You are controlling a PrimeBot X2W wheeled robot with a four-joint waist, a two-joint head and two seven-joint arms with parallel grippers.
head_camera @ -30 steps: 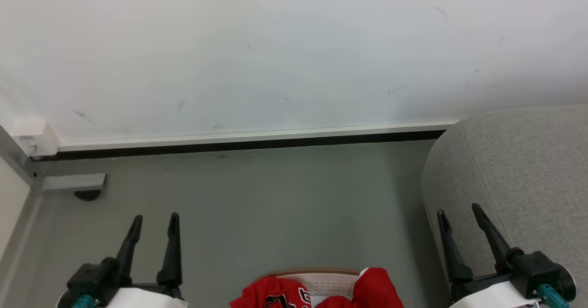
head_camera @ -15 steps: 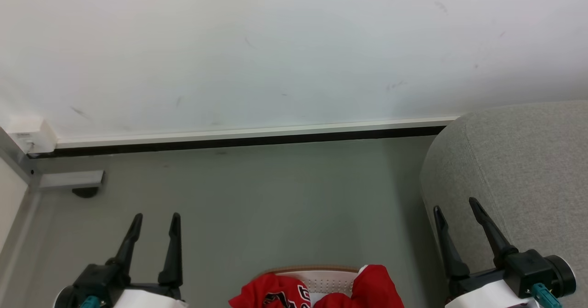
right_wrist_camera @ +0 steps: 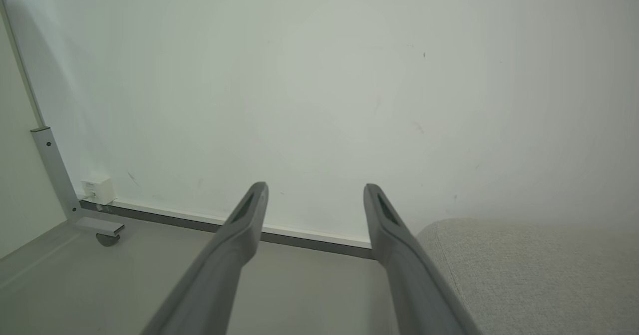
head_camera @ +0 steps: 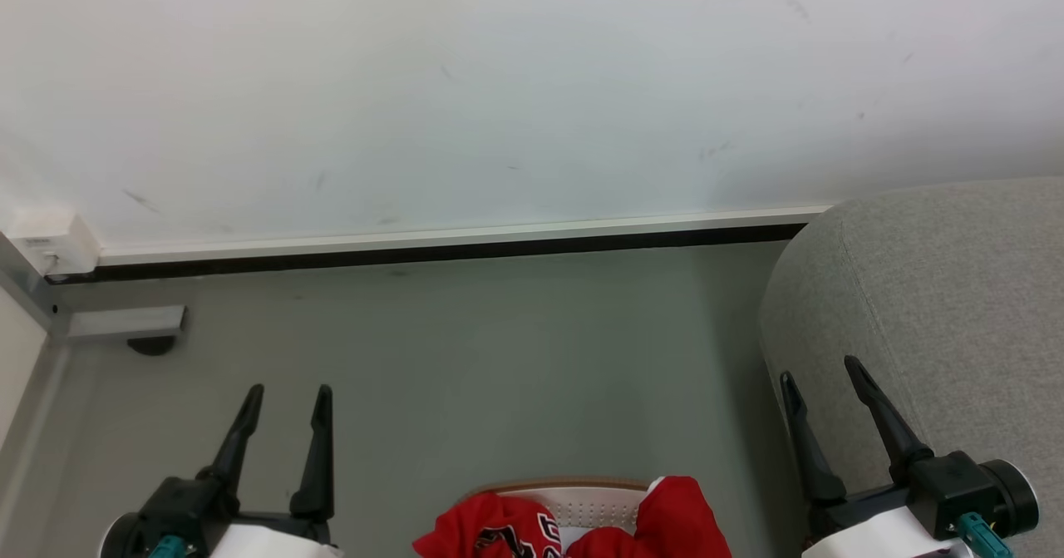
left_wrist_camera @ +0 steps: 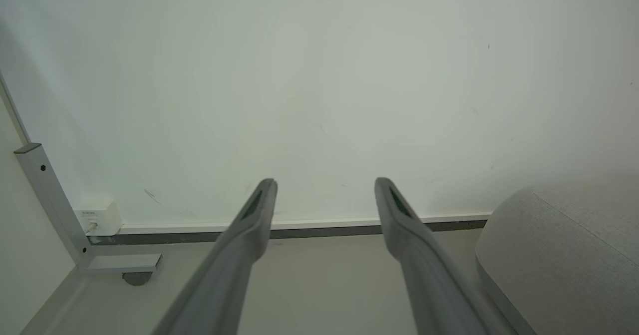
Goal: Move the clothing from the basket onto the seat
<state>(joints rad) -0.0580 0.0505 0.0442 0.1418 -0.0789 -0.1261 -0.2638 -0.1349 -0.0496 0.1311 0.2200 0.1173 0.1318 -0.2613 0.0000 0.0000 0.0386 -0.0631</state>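
Note:
Red clothing [head_camera: 673,520] with white trim is heaped in the white perforated basket [head_camera: 594,508], whose tan rim peeks in at the bottom middle of the head view. The light-grey seat [head_camera: 948,292] fills the right side, also seen in the left wrist view [left_wrist_camera: 564,245] and the right wrist view [right_wrist_camera: 539,270]. My left gripper [head_camera: 287,392] stands open and empty at lower left, left of the basket. My right gripper [head_camera: 819,367] is open and empty at lower right, in front of the seat's rounded edge. Both wrist views show spread fingers [left_wrist_camera: 259,210] [right_wrist_camera: 252,210] with nothing between them.
A white wall [head_camera: 499,84] with a pale skirting runs across the back. A metal frame foot with a caster [head_camera: 133,329] and a small white wall box [head_camera: 50,242] sit in the far left corner. Grey floor [head_camera: 499,358] lies between the grippers.
The head view has shifted slightly, so the scene sits a little higher in it. My right gripper has risen a little in the picture; the left gripper has barely moved.

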